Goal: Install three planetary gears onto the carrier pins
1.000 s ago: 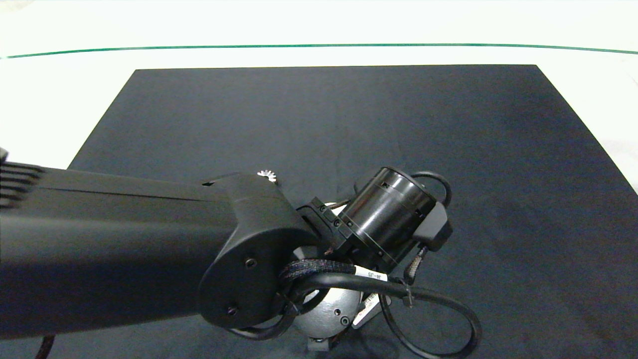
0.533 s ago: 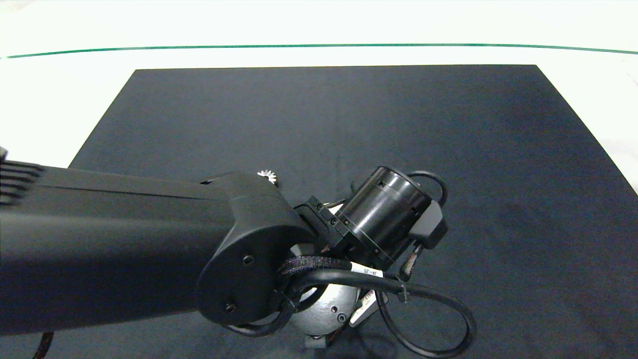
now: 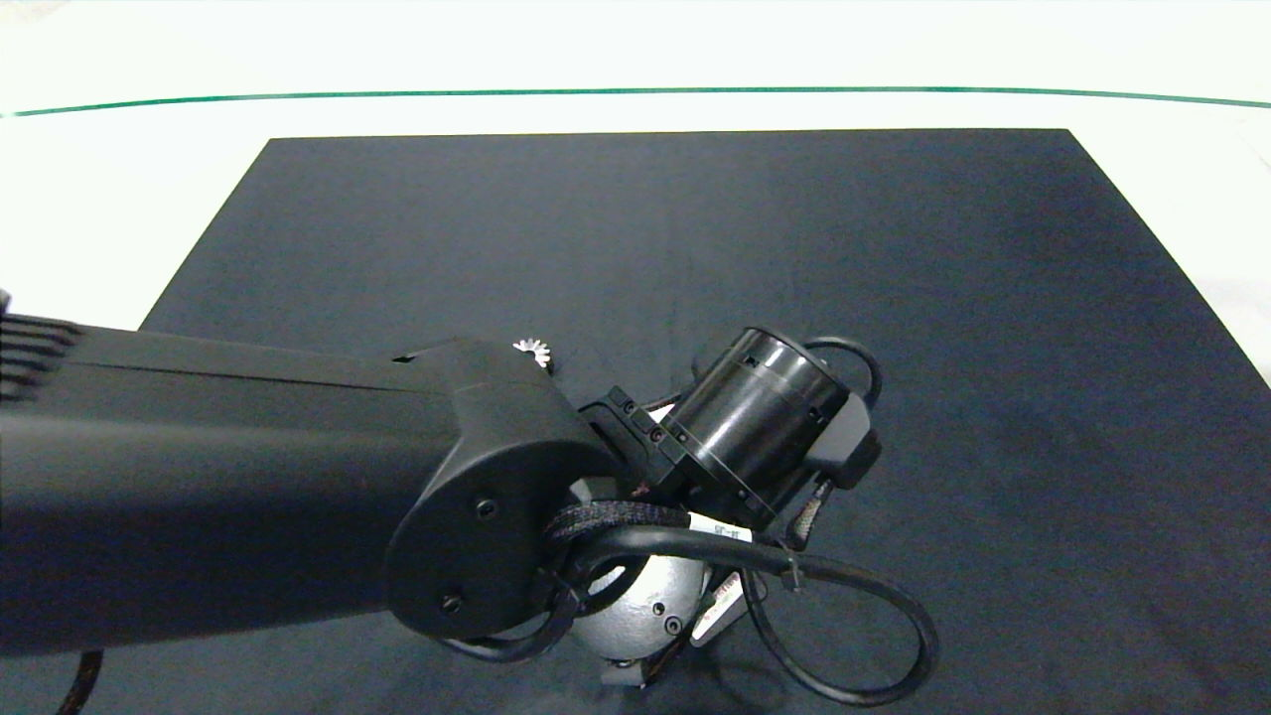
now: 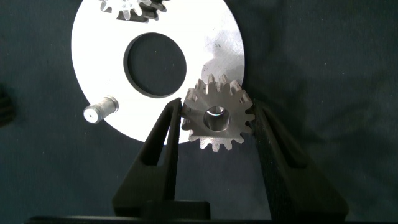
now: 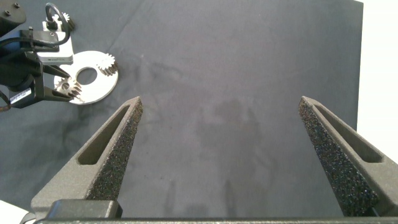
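Note:
The white disc lies on the dark mat under my left arm. One planetary gear sits at the disc's rim between my left gripper's fingers, both of which touch its teeth, and something silvery shows in its bore. My left gripper is shut on it. Another gear sits on the disc's far side. One carrier pin stands bare. A third gear lies on the mat beside the left arm. My right gripper hangs open well away, looking at the disc.
The dark mat covers most of the white table; a green line runs along the far side. My left arm and its looping cable hide the disc in the head view.
My left wrist has shifted slightly left and away across the mat. The loose gear on the mat has not moved.

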`<state>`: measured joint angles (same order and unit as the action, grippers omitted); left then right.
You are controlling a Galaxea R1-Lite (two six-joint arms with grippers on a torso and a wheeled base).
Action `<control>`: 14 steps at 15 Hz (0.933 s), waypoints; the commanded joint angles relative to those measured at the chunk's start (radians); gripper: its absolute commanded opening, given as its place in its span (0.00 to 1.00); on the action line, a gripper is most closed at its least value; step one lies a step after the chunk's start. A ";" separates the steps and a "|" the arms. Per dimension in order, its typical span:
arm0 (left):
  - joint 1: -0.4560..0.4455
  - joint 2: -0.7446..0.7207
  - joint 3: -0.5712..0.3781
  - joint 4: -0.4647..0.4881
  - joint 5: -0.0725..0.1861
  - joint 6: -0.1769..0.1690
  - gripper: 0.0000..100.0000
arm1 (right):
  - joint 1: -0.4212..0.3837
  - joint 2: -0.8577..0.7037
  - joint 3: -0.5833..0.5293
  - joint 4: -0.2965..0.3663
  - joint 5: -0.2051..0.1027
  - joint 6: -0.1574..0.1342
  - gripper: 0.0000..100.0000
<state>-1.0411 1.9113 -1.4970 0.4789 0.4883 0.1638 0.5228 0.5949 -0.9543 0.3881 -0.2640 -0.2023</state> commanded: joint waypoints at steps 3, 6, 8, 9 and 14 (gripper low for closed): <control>0.007 0.000 0.011 0.001 0.006 -0.001 0.10 | 0.002 -0.001 0.002 0.003 -0.001 -0.002 1.00; 0.009 0.000 0.011 0.001 0.007 -0.004 0.10 | 0.002 0.000 0.002 0.003 0.000 -0.002 1.00; 0.009 0.000 0.009 0.000 0.006 -0.003 0.10 | 0.002 0.000 0.002 0.003 0.000 -0.002 1.00; 0.006 0.000 0.009 0.000 0.006 -0.001 0.10 | 0.002 -0.001 0.002 0.003 0.000 -0.002 1.00; 0.001 -0.009 0.011 0.003 0.006 -0.007 1.00 | 0.003 0.000 0.002 0.003 0.000 -0.002 1.00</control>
<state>-1.0385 1.9074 -1.4864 0.4789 0.4915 0.1549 0.5247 0.5926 -0.9526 0.3891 -0.2617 -0.2023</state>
